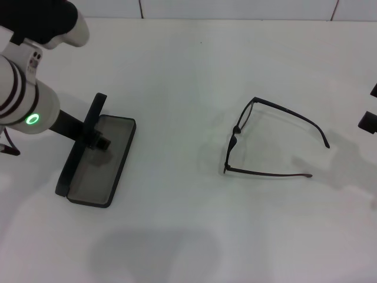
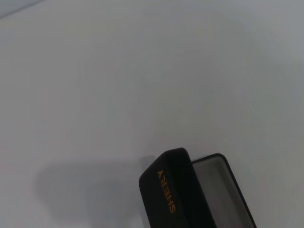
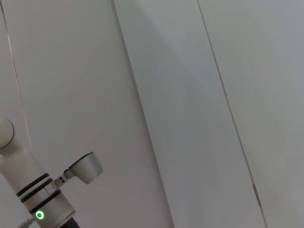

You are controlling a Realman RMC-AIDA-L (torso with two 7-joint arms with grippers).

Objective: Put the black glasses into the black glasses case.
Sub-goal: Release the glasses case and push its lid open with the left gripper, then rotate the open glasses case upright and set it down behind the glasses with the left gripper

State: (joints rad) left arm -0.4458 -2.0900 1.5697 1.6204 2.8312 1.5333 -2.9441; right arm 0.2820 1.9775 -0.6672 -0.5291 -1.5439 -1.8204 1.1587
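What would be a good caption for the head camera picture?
Left gripper at the open matte black glasses case; thin black-framed glasses lie unfolded on the white table, right gripper at the edge.

A: From where is the head view looking?
B: It is looking steeply down from above onto the white table [image 1: 188, 236], taking in the open black glasses case [image 1: 100, 162] at left, the black glasses [image 1: 265, 141] right of centre, and the left arm [image 1: 23, 100] entering at upper left.

A: And the left wrist view?
B: It is sitting close over the same table, catching the case's lettered lid [image 2: 173, 190] at the lower edge; this case is what it is sharing with the head view.

A: The right wrist view?
B: It is facing across the table toward the left arm [image 3: 33, 190], showing at lower left.
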